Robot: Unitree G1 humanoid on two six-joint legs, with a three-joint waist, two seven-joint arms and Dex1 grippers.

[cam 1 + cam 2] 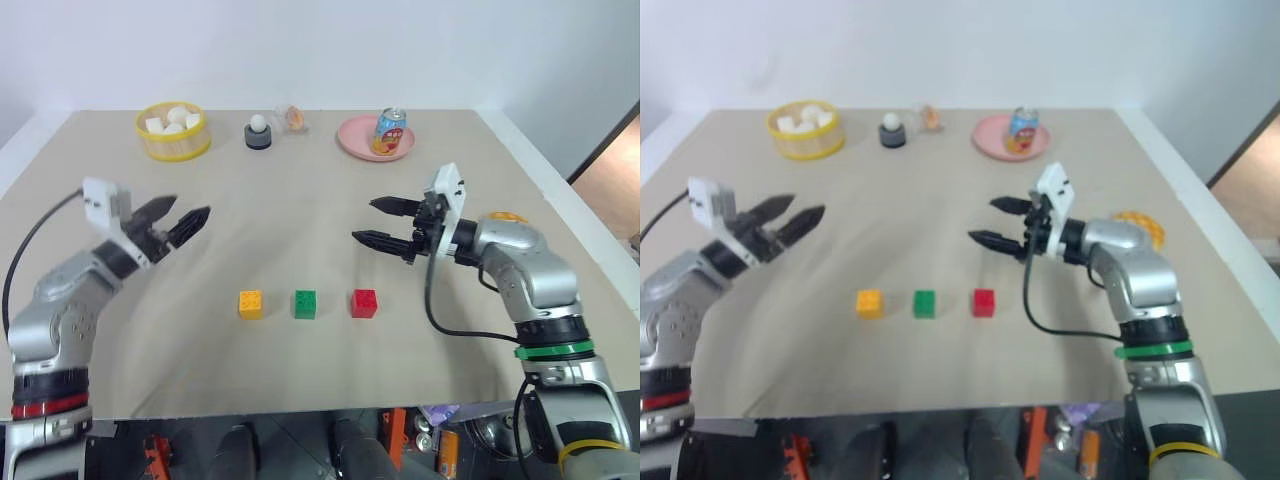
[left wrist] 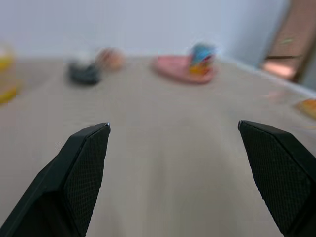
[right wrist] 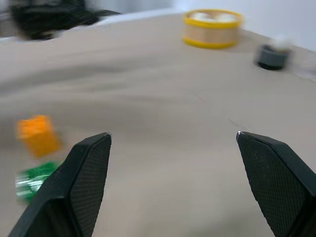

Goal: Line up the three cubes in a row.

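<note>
Yellow cube (image 1: 251,304), green cube (image 1: 305,303) and red cube (image 1: 364,302) sit in a row on the desk (image 1: 300,210), both grippers, left (image 1: 178,221) and right (image 1: 384,223), hovering with fingers released, empty.

Three cubes (image 1: 305,303) sit in a row on the counter (image 1: 300,190), near its front edge, each apart from the next. Along the far edge, from left to right, stand a basket (image 1: 173,133) holding lumps (image 1: 172,119), a small holder (image 1: 258,136) with a ball on it, and a plate (image 1: 358,140) carrying a can (image 1: 390,130).
</note>
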